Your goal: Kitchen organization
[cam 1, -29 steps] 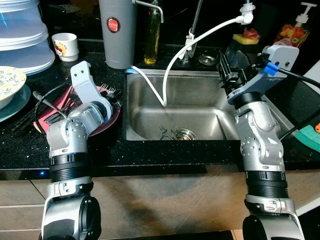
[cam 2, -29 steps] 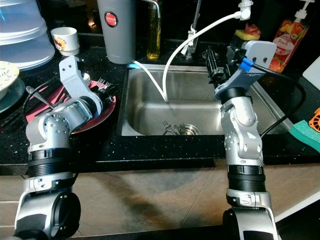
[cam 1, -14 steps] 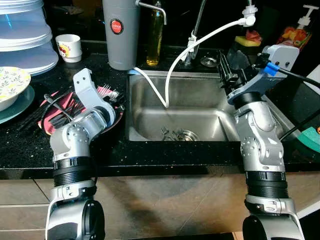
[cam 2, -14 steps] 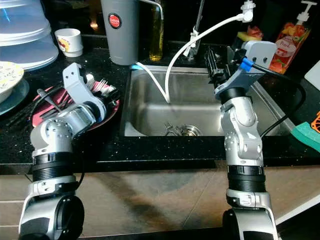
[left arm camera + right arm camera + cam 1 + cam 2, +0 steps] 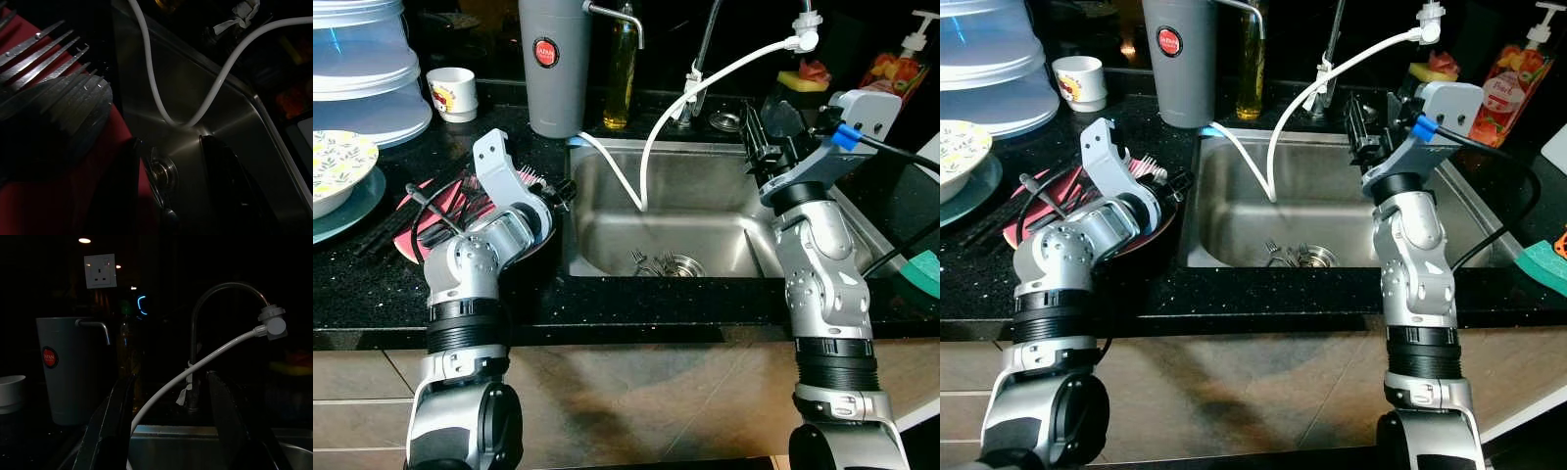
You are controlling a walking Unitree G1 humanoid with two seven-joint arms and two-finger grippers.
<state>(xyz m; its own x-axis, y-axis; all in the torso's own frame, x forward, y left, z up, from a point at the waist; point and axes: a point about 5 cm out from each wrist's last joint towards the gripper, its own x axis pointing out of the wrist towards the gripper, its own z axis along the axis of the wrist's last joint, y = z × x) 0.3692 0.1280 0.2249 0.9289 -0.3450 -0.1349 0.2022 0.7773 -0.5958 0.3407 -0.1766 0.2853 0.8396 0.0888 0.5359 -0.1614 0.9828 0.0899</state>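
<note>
Left eye view shows a steel sink [image 5: 607, 230] set into a black speckled bench [image 5: 372, 284], with forks [image 5: 651, 262] lying by the drain at its bottom and a white hose [image 5: 651, 147] looping from the tap down into the basin. To the left of the sink a red plate [image 5: 421, 211] holds a heap of dark cutlery [image 5: 435, 201]; the left gripper [image 5: 551, 189] sits at the plate's sink-side edge, beside fork tines. The right gripper [image 5: 756, 152] is raised over the right rim of the sink, pointing toward the back wall. Behind stand a grey canister [image 5: 553, 64], an oil bottle [image 5: 620, 69], a white cup [image 5: 452, 93] and stacked plastic containers [image 5: 362, 73]; a patterned plate [image 5: 337, 166] lies at the far left. Right eye view gives the same scene, with a soap bottle [image 5: 1506, 83] at the far right and a teal sponge [image 5: 1542, 259] near the bench edge. Left wrist view looks along that arm's two dark fingers [image 5: 230, 181], spread apart with nothing between them, over the edge where the red plate meets the sink; silver fork tines [image 5: 54, 54] rest on a dark utensil on the plate. Right wrist view, quite dark, shows its fingers [image 5: 117, 426] also spread and empty, facing the curved tap [image 5: 220, 318], the canister and a wall socket [image 5: 100, 270].
</note>
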